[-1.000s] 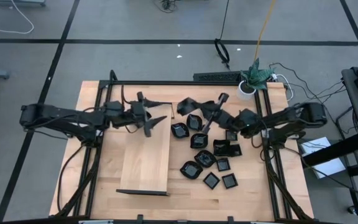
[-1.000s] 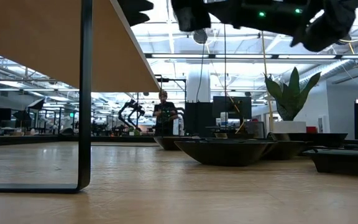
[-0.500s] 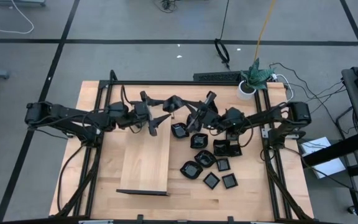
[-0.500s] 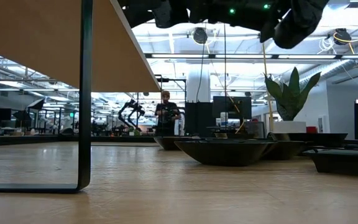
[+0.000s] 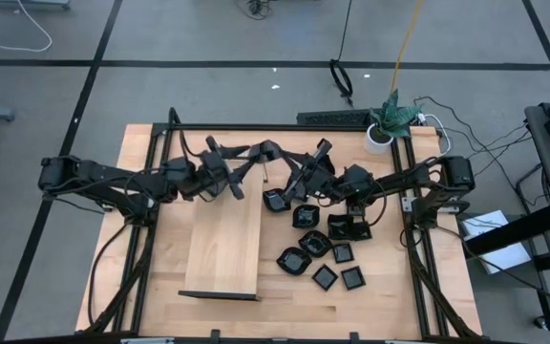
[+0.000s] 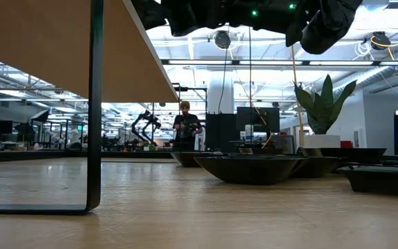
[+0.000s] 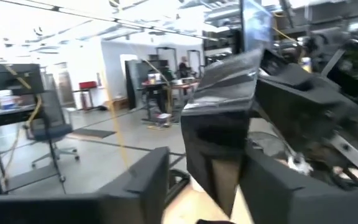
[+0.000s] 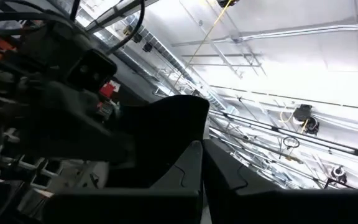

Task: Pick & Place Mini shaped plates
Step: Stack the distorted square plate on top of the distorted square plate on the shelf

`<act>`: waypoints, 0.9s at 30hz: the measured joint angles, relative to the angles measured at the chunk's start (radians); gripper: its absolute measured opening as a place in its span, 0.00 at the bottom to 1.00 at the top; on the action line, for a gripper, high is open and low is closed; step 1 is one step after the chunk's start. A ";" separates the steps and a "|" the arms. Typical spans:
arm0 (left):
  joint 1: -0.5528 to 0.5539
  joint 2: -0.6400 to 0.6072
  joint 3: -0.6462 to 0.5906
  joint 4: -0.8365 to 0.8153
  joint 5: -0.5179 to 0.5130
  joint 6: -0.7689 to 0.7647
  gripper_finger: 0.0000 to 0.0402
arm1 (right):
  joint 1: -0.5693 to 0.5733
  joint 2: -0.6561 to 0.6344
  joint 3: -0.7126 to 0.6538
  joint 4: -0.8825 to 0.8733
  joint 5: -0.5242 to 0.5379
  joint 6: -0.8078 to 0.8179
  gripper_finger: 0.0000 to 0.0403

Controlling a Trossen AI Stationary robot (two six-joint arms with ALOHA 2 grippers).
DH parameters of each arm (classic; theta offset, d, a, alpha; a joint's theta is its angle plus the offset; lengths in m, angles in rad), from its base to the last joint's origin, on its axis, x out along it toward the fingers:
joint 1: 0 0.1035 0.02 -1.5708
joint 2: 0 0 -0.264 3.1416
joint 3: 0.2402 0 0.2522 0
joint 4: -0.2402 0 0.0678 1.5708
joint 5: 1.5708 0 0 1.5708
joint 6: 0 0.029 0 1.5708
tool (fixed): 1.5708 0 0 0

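Narrowing from wide, the left gripper (image 5: 240,170) is now closing on the mini plate (image 7: 219,118) between its fingers. The right gripper (image 5: 289,164), fingers clamped, holds the opposite rim (a mid-air handover), so its release seems due.

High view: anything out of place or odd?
One mini plate is off the table, tilted in mid-air between the right hand, which grips it, and the left hand, near the wooden board's far corner. The other plates lie clustered beside the board; nothing looks spilled or broken.
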 joint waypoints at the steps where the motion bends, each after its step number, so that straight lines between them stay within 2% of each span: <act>1: 0.000 0.000 0.000 0.008 -0.007 -0.003 0.34 | 0.002 0.000 0.000 -0.002 0.000 0.002 0.00; 5: -0.004 0.000 0.000 0.056 -0.006 0.002 0.08 | 0.015 0.000 0.000 -0.019 -0.003 -0.003 0.00; 6: -0.006 -0.001 0.000 0.062 -0.005 0.006 0.04 | 0.021 0.000 0.000 -0.020 -0.005 -0.004 0.00; 11: -0.019 -0.013 0.000 0.071 -0.008 0.019 0.02 | 0.055 0.000 0.000 -0.079 0.019 -0.005 0.05; 15: -0.042 -0.038 0.000 0.054 -0.032 0.066 0.02 | 0.087 0.000 0.000 -0.105 0.122 -0.023 0.20; 18: -0.064 -0.082 0.003 0.012 -0.103 0.109 0.01 | 0.111 0.000 0.000 -0.108 0.235 0.001 0.33; 20: -0.079 -0.125 0.031 -0.121 -0.174 0.117 0.01 | 0.123 -0.001 0.000 -0.108 0.323 -0.009 0.41; 22: -0.091 -0.164 0.098 -0.346 -0.254 0.083 0.01 | 0.133 -0.005 0.000 -0.116 0.412 -0.054 0.47; 25: -0.104 -0.190 0.270 -0.800 -0.355 -0.037 0.01 | 0.143 -0.028 0.000 -0.170 0.510 -0.087 0.54; 27: -0.102 -0.181 0.408 -1.103 -0.357 -0.153 0.01 | 0.143 -0.060 0.000 -0.258 0.556 -0.065 0.56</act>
